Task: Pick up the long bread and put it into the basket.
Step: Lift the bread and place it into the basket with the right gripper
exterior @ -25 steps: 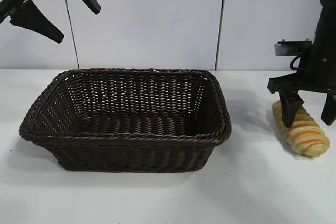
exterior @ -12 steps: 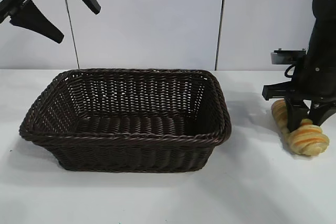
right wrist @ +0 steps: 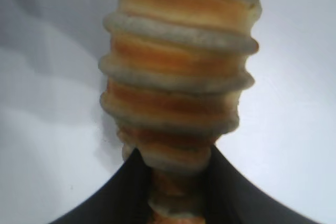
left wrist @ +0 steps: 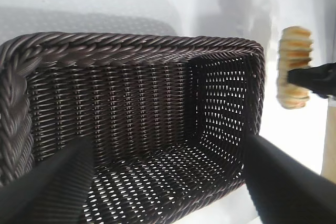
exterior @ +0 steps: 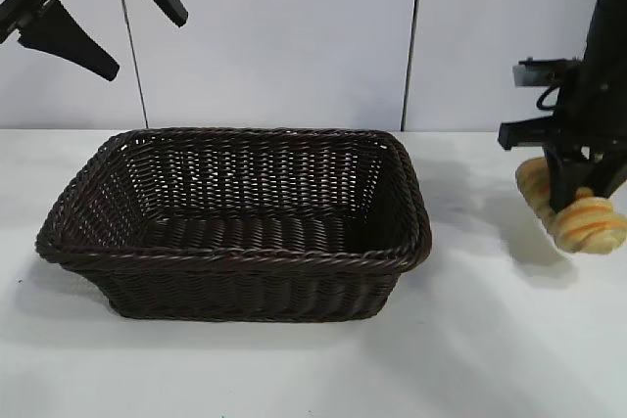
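The long bread (exterior: 586,224), golden-yellow with orange-brown ridges, hangs a little above the table at the far right, pinched across its middle by my right gripper (exterior: 576,193), which is shut on it. In the right wrist view the bread (right wrist: 178,72) sticks out beyond the fingers (right wrist: 121,192). The dark brown wicker basket (exterior: 235,261) stands in the middle of the table, to the left of the bread and apart from it. My left gripper (exterior: 108,17) is open and empty, raised high at the upper left above the basket (left wrist: 142,51). The bread also shows in the left wrist view (left wrist: 294,66).
White table top (exterior: 294,369) in front of the basket and between basket and bread. A white panelled wall (exterior: 294,36) stands behind. The right arm's black body (exterior: 602,66) rises above the bread at the right edge.
My right gripper closed on the bread, squeezing its middle, and has lifted it off the table. The left arm and the basket have not moved.
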